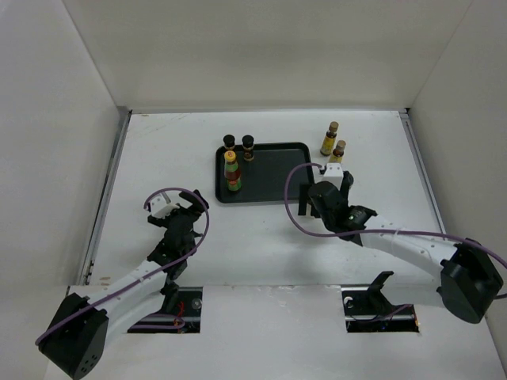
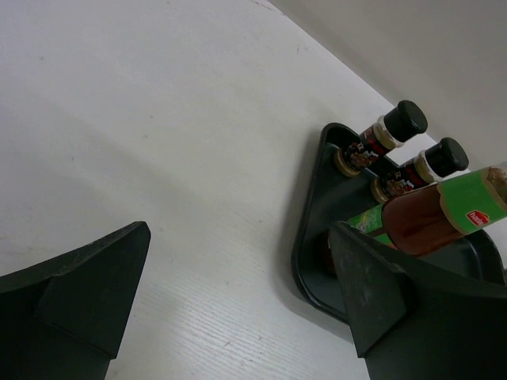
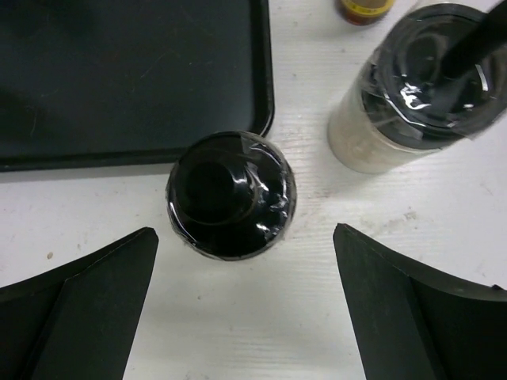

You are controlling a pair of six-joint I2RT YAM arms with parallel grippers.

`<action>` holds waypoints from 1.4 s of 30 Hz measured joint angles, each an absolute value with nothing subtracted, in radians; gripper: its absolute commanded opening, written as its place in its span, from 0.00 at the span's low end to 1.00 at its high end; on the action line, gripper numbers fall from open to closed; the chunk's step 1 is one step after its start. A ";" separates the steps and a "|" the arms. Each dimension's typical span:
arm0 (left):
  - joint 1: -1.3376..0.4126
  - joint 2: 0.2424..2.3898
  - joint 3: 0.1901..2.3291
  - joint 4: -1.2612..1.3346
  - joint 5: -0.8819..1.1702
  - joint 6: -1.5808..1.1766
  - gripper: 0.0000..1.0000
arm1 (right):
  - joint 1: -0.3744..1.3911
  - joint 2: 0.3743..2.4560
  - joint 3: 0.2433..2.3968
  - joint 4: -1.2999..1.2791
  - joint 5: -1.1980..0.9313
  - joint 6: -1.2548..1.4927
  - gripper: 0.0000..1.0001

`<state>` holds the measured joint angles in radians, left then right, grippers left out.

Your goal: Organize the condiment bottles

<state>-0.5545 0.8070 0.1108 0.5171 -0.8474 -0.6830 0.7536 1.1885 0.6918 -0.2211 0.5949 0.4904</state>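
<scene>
On the black tray (image 1: 273, 170), two short dark brown black-capped bottles (image 1: 229, 142) (image 1: 248, 145) stand at the far left and the red yellow-capped bottle (image 1: 232, 172) stands in front of them. Two slim yellow-labelled bottles (image 1: 329, 138) (image 1: 339, 152) stand on the table right of the tray. In the right wrist view, a dark-capped jar (image 3: 231, 194) stands just off the tray's corner (image 3: 265, 95), with my open right gripper (image 3: 244, 233) around its near side, not touching it. A second pale jar (image 3: 420, 87) stands beyond on the right. My left gripper (image 1: 178, 218) is open and empty, left of the tray.
White walls enclose the table on three sides. The left wrist view shows the tray's rim (image 2: 305, 237), both dark bottles (image 2: 380, 138) (image 2: 420, 170) and the red bottle (image 2: 432, 214). The right half of the tray is bare. A purple cable loops over each arm.
</scene>
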 measured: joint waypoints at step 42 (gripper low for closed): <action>-0.503 0.861 0.111 0.563 -0.716 -0.690 1.00 | 0.845 1.819 1.198 0.128 0.406 0.276 0.55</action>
<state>-0.5030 0.8612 0.1108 0.5632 -0.7162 -0.6895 0.8452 1.8187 1.1980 0.1284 0.4065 0.2760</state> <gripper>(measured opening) 0.997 0.683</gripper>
